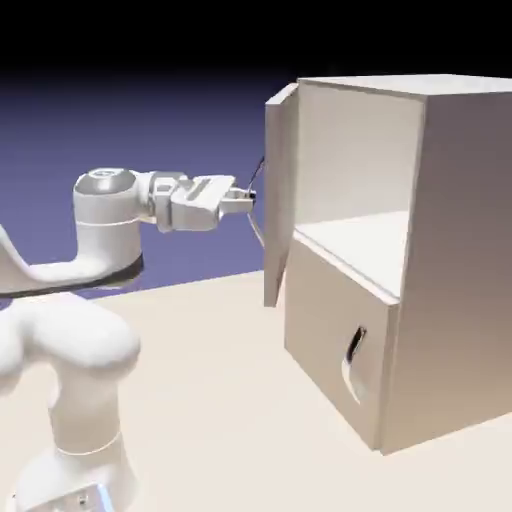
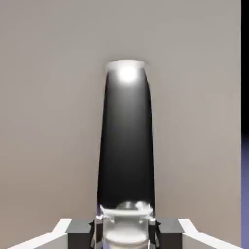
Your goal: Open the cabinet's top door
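Observation:
The beige-grey cabinet (image 1: 440,270) stands at the exterior view's right. Its top door (image 1: 280,200) is swung partly open toward the arm, edge-on to the camera, and the upper compartment shows a bare shelf. My gripper (image 1: 248,198) is level with the door's long curved handle (image 1: 258,210) and is shut on it. In the hand view the dark handle (image 2: 127,146) with its bright white end rises between my fingertips (image 2: 73,232) against the flat door panel (image 2: 48,121). The lower door (image 1: 335,345) is closed, with its smaller handle (image 1: 355,350).
The arm's base and elbow (image 1: 70,400) fill the lower left of the exterior view. The pale table (image 1: 210,400) stretches between the base and the cabinet. A strip of blue backdrop (image 2: 245,194) shows past the door's edge in the hand view.

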Motion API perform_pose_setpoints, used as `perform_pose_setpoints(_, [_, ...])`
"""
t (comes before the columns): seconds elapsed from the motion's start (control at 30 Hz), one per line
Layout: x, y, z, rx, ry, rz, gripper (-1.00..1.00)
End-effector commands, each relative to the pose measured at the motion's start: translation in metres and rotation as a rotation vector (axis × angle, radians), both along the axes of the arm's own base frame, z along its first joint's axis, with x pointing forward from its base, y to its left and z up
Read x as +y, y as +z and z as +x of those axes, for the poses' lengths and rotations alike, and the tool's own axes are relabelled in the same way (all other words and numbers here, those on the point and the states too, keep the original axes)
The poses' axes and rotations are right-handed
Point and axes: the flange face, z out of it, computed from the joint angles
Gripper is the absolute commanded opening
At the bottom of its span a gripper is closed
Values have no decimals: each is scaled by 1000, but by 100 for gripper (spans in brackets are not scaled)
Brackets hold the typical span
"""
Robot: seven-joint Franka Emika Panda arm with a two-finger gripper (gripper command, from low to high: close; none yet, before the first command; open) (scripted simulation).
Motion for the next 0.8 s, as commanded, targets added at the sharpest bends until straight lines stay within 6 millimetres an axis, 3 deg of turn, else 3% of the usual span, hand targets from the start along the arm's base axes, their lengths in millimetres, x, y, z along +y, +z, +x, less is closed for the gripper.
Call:
perform_pose_setpoints(0.0, [5,0,-3,0,-17,0,-100])
perform_pose_setpoints(0.37, [72,0,-39,0,-222,0,-100])
perform_pose_setpoints(0.77, [182,0,-64,0,-528,0,-100])
